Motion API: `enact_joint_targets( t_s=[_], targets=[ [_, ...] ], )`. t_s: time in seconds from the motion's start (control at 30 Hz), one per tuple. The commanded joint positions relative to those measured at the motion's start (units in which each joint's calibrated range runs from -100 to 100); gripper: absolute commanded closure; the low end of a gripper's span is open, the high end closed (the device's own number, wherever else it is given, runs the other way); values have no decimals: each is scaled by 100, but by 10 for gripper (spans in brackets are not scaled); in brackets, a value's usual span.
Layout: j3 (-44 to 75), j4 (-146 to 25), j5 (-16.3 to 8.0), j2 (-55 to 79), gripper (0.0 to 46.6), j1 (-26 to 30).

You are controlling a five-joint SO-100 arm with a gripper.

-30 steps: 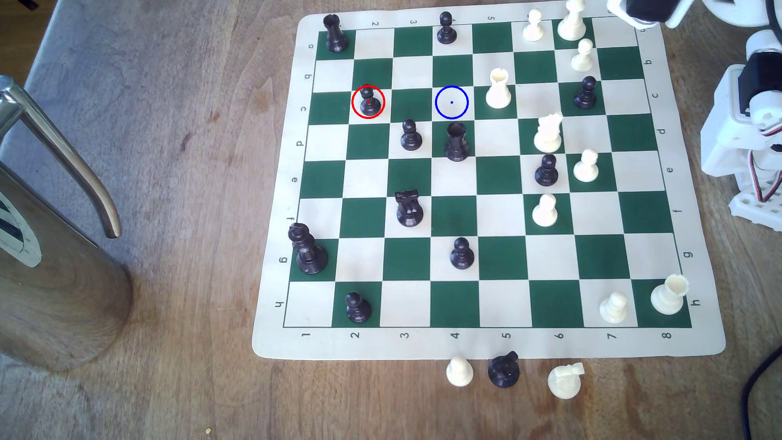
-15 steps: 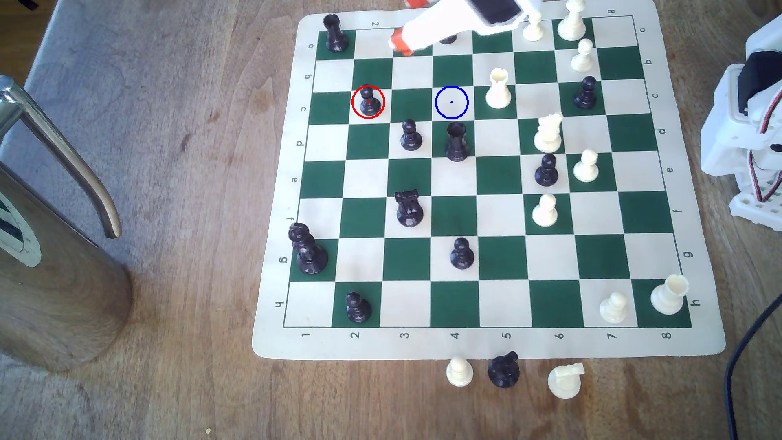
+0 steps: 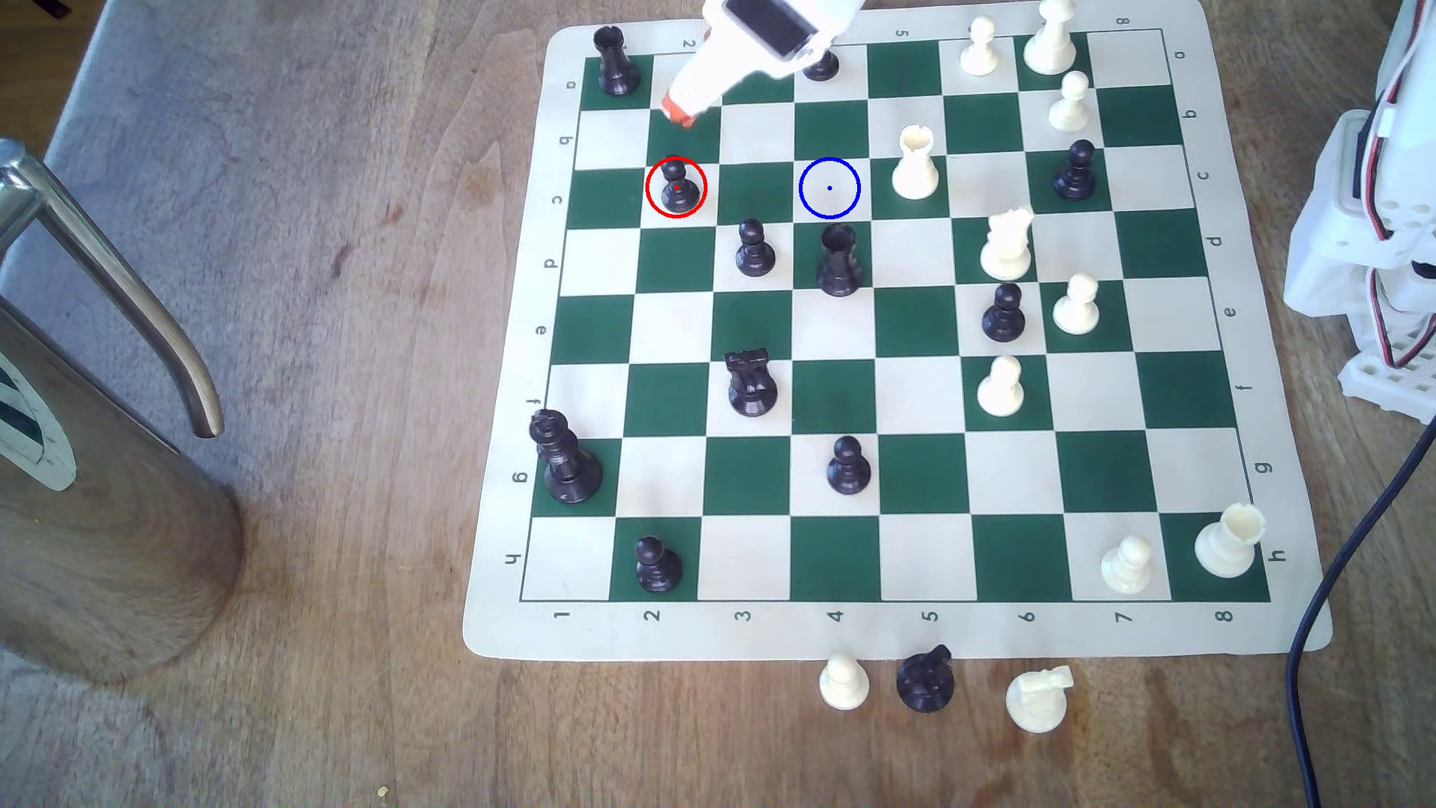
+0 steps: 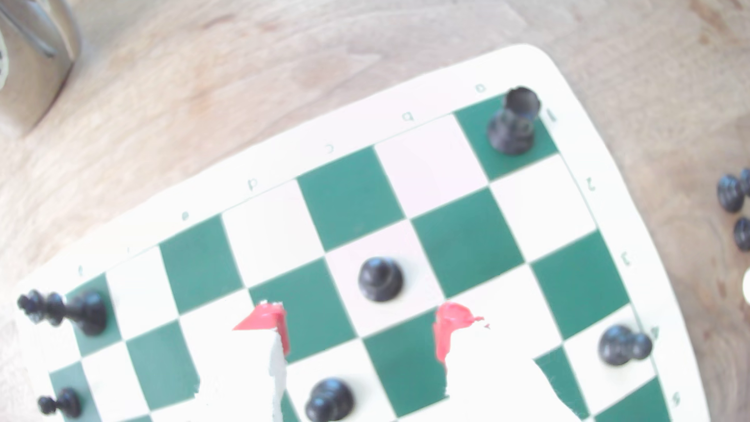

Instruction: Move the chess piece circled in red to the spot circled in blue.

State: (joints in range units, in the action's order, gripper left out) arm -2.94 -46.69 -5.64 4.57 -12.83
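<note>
The red-circled black pawn [image 3: 676, 186] stands upright on a cream square near the board's far left in the exterior view. The blue-ringed cream square [image 3: 829, 188] lies two squares to its right in the same row and is bare. My gripper [image 3: 680, 115], white with orange tips, hovers over the green square just beyond the pawn, clear of it. In the wrist view the pawn [image 4: 379, 280] sits just ahead of my open gripper [image 4: 359, 324]. Both red-tipped fingers [image 4: 268, 324] are spread wide with nothing between them.
A black rook [image 3: 838, 260] stands right in front of the blue spot, with a white rook [image 3: 914, 163] to the spot's right. Another black pawn [image 3: 754, 249] is diagonal to the circled one. A metal jug [image 3: 93, 466] occupies the exterior view's left; three pieces stand off the board's near edge.
My gripper has swung from the board's far right corner along the far edge to the exterior view's left and now hangs just beyond the circled pawn. No piece has moved.
</note>
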Motion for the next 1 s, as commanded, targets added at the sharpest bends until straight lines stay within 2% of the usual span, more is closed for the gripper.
enact_joint_targets(
  t_s=[0.0,0.57,0.97],
  targets=[
    [810,132,-88,205,266,36],
    [1926,304,-303,1513,265,-74],
    [1835,288,-327,1683,268,67]
  ],
)
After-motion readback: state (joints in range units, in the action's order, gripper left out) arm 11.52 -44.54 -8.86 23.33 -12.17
